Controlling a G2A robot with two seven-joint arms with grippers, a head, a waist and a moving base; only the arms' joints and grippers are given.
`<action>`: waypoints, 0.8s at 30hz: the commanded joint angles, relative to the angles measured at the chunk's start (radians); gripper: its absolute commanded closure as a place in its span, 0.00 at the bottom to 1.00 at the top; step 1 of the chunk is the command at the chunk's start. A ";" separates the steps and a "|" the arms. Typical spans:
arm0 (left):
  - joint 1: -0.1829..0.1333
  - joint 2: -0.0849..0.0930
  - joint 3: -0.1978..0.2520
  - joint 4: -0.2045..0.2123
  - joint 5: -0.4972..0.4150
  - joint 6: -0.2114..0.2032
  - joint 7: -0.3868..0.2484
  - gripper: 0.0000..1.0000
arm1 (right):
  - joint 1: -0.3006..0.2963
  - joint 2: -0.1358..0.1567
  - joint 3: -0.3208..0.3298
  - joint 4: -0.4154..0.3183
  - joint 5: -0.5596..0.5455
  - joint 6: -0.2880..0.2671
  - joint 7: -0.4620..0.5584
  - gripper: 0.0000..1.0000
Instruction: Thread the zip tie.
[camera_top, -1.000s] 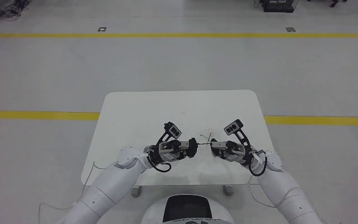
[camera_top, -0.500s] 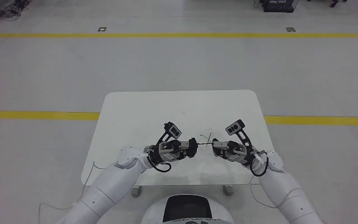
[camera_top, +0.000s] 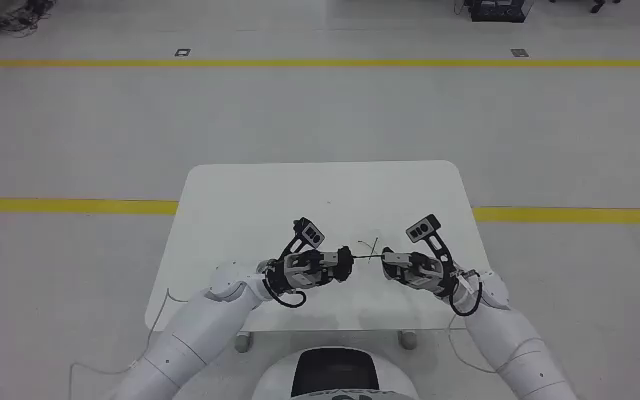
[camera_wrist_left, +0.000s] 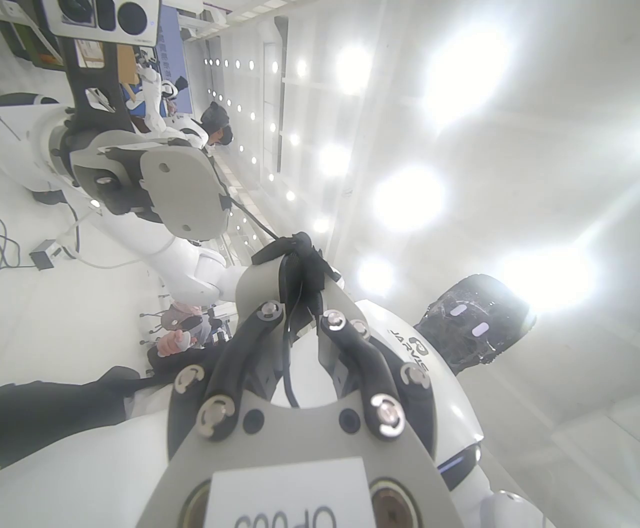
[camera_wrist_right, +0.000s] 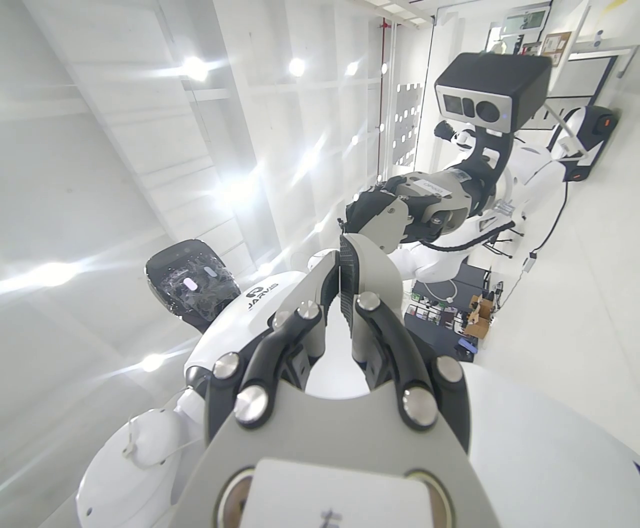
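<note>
Zip tie, slim black strip, in closed left gripper and closed right gripper.

Lighting: bright, even, from overhead. Ceiling lamps flare into white glare in both wrist views; straight lines bow at edges. Tabletop evenly lit, shadows faint

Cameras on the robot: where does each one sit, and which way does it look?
Top view: above the arms, looking down at the table; both arms show.
Left wrist view: behind the left gripper, looking along it at the right gripper; the robot's head shows.
Right wrist view: behind the right gripper, facing the left one; the head shows too.
Both wrist views share the head and ceiling lights.
</note>
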 joint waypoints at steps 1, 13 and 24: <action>0.000 0.000 0.000 0.000 0.000 0.000 0.000 1.00 | 0.000 0.000 0.000 0.001 0.000 0.001 0.000 1.00; 0.000 0.000 0.000 0.000 0.000 0.000 0.000 1.00 | 0.008 -0.002 -0.007 0.026 -0.005 0.011 0.000 1.00; 0.000 0.000 0.000 0.000 0.000 0.000 0.000 1.00 | 0.019 -0.005 -0.017 0.046 -0.038 0.021 -0.014 1.00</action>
